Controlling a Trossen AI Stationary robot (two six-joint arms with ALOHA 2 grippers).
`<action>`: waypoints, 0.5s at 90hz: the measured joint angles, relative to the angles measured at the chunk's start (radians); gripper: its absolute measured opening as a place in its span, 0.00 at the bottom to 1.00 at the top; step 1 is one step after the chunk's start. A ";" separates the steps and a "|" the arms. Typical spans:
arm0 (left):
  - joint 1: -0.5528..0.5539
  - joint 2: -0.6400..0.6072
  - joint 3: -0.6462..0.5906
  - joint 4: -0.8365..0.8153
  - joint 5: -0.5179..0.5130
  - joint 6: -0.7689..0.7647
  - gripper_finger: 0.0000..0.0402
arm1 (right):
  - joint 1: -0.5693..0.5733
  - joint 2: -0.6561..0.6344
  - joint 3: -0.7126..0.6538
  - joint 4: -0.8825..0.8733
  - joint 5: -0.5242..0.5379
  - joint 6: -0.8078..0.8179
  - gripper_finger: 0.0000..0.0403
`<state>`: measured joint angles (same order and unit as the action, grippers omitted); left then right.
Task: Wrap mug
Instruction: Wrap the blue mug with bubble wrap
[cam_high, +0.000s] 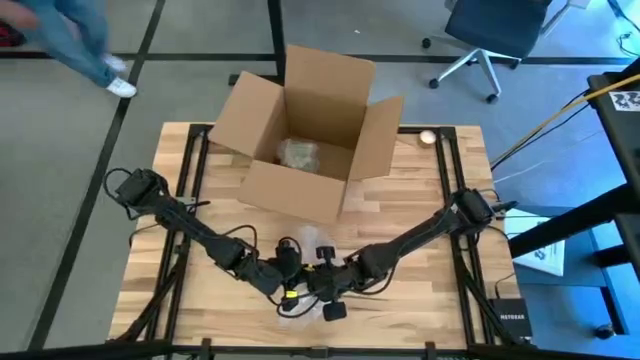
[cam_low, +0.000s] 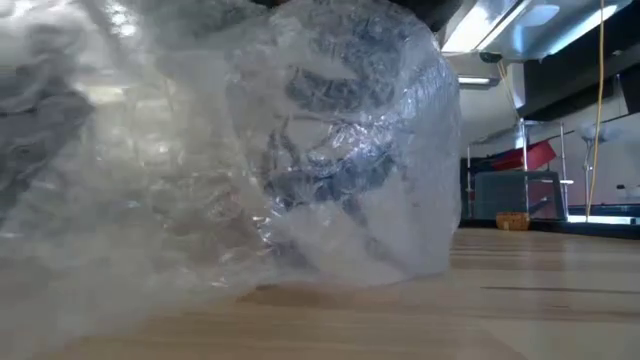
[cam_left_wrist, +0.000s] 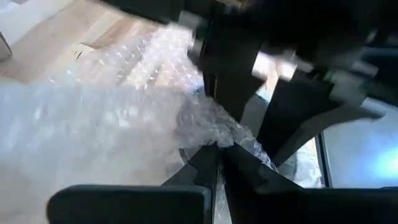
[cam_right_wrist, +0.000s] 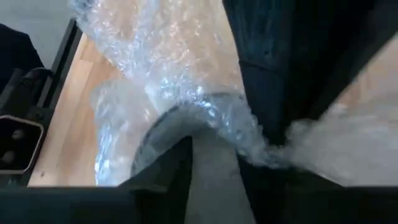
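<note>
A dark mug (cam_low: 330, 150) stands near the table's front edge, swathed in clear bubble wrap (cam_low: 150, 180). In the right wrist view the mug's rim (cam_right_wrist: 163, 119) shows through the wrap. My left gripper (cam_high: 285, 290) and my right gripper (cam_high: 320, 285) meet over it, the left shut on the wrap and the right open, their tips close together. In the high view the arms hide most of the mug, and only bits of wrap (cam_high: 296, 306) show. The wrap's lower folds lie on the table. My left gripper pinches a gathered bunch of bubble wrap (cam_left_wrist: 214, 135) between its two fingers, several layers crumpled together. The bunch stands up from the wrapped mug, which rests on the table. My right gripper is open at the wrap beside the mug's rim (cam_right_wrist: 205, 121), slanting down from the table's right. Its own fingers hide the exact place of contact. The mug stays on the table.
An open cardboard box (cam_high: 310, 130) stands at the table's far middle with a wrapped bundle (cam_high: 298, 153) inside. A small round object (cam_high: 428, 137) lies at the far right. Bare wood lies to the left and right of the arms. A person's leg (cam_high: 80, 45) passes beyond the table.
</note>
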<state>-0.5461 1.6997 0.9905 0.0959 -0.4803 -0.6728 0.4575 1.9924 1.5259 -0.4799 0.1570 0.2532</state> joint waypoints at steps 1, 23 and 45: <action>0.000 0.000 0.000 0.000 -0.001 0.000 0.00 | 0.000 -0.004 0.000 -0.004 0.000 0.000 0.31; -0.001 0.000 0.000 -0.001 -0.001 -0.002 0.00 | -0.001 -0.072 0.002 -0.054 0.006 -0.025 0.31; -0.001 0.000 0.000 -0.002 -0.001 -0.001 0.00 | 0.017 -0.143 0.003 -0.171 -0.012 0.041 0.31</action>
<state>-0.5468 1.6997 0.9905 0.0937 -0.4812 -0.6739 0.4747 1.8497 1.5285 -0.6509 0.1454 0.2942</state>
